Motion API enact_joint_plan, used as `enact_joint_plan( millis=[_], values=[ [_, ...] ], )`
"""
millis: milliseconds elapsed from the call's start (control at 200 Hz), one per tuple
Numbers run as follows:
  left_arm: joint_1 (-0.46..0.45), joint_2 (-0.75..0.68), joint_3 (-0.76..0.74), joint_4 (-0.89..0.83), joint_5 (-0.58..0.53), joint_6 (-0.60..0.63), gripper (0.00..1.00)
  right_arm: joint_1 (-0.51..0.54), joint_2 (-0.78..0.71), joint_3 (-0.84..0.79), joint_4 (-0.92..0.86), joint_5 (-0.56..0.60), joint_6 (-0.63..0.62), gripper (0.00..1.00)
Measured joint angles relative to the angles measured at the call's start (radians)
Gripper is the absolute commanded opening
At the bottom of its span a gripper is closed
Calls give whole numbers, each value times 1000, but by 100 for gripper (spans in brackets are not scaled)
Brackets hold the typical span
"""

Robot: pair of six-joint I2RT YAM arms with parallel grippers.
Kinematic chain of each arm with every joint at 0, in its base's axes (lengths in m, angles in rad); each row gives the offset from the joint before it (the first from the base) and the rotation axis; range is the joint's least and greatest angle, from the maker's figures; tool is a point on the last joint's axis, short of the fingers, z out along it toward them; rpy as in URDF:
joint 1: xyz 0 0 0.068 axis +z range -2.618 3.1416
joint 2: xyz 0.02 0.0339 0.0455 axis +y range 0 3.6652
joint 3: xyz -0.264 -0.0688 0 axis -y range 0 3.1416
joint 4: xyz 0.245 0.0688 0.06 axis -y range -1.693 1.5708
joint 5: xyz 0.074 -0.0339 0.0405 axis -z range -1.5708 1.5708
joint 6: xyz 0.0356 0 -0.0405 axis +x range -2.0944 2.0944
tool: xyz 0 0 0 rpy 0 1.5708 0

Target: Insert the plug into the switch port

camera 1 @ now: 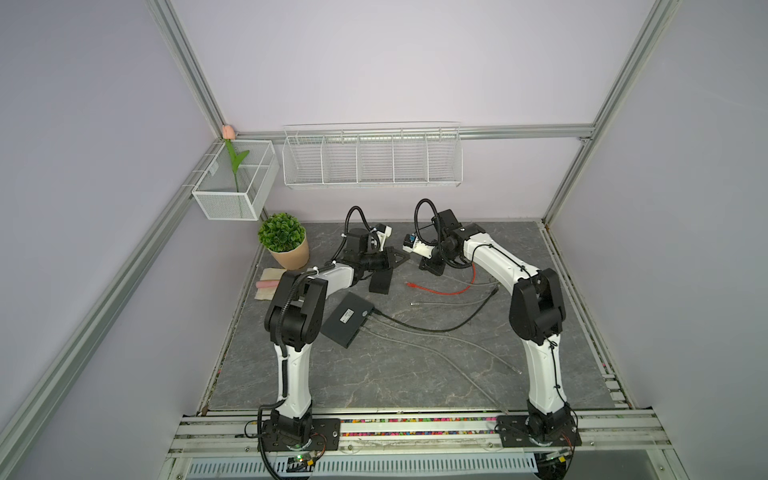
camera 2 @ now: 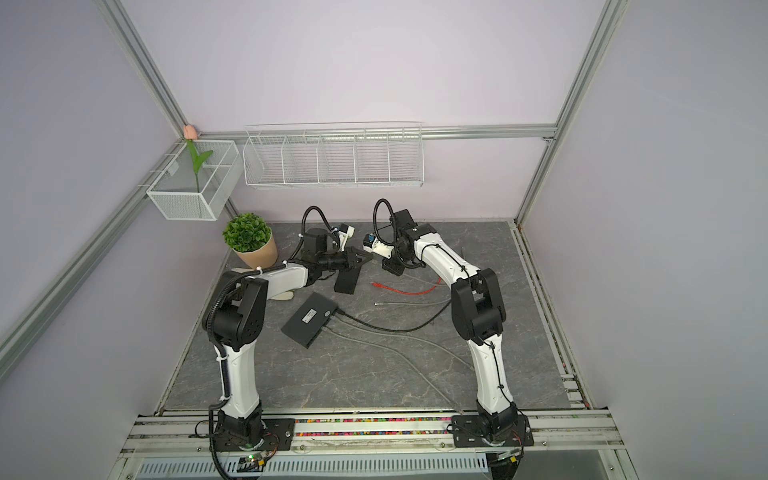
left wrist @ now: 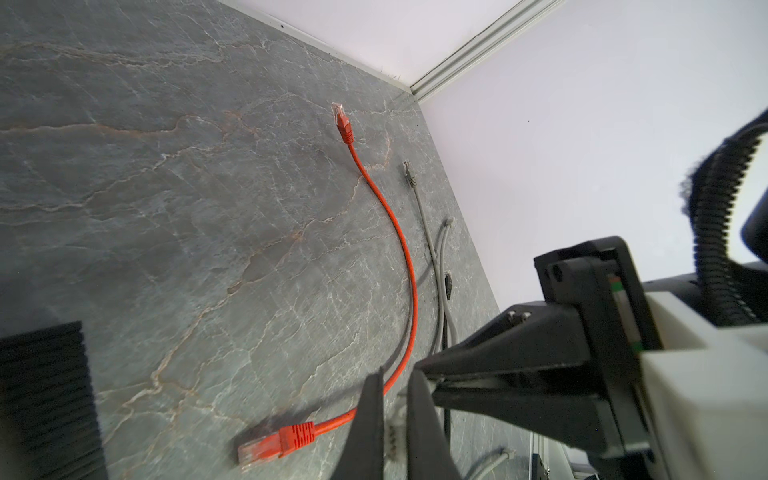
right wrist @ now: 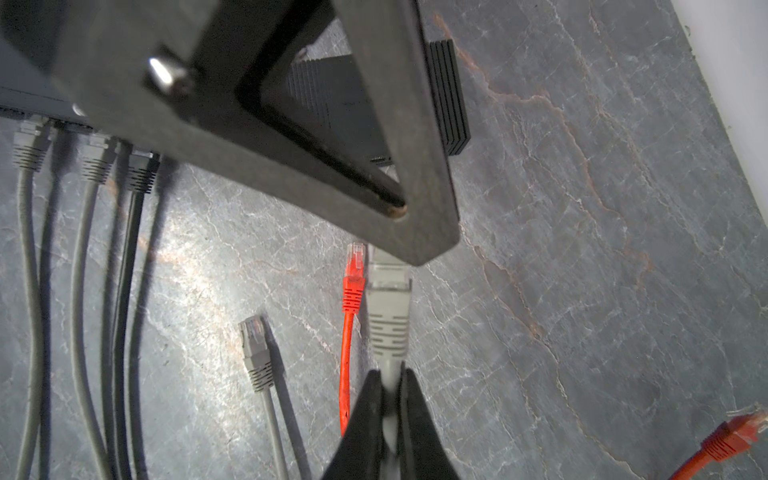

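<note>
A grey plug point(right wrist: 388, 307) hangs above the table at the back middle, held from both ends. My left gripper point(left wrist: 390, 415) is shut on it, and a left finger point(right wrist: 374, 166) covers the plug's front end in the right wrist view. My right gripper point(right wrist: 390, 395) is shut on the grey cable just behind the plug's ribbed boot. In both top views the left gripper point(camera 1: 404, 258) and right gripper point(camera 1: 424, 262) meet tip to tip. The dark flat switch point(camera 1: 349, 318) lies nearer the front, with three cables plugged into its side point(right wrist: 25, 95).
A ribbed black box point(camera 1: 380, 283) lies under the left gripper. A red cable point(camera 1: 440, 291) and loose grey cables with plugs point(right wrist: 255, 345) lie beneath the right arm. A potted plant point(camera 1: 286, 241) stands at the back left. Wire baskets point(camera 1: 372, 158) hang on the back wall.
</note>
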State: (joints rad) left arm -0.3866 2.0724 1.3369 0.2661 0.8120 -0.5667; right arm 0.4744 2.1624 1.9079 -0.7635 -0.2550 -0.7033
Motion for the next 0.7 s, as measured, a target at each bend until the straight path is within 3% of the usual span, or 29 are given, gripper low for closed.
enact_joint_plan(
  millis=[520, 615, 700],
  values=[
    [2, -1, -23, 103, 24, -93, 6, -2, -67, -98, 99, -8, 27, 7],
    [4, -1, -24, 111, 24, -100, 6, -2, -69, -110, 122, -11, 35, 13],
    [6, -1, -30, 116, 23, -104, 6, -2, -70, -119, 138, -17, 40, 12]
  ],
)
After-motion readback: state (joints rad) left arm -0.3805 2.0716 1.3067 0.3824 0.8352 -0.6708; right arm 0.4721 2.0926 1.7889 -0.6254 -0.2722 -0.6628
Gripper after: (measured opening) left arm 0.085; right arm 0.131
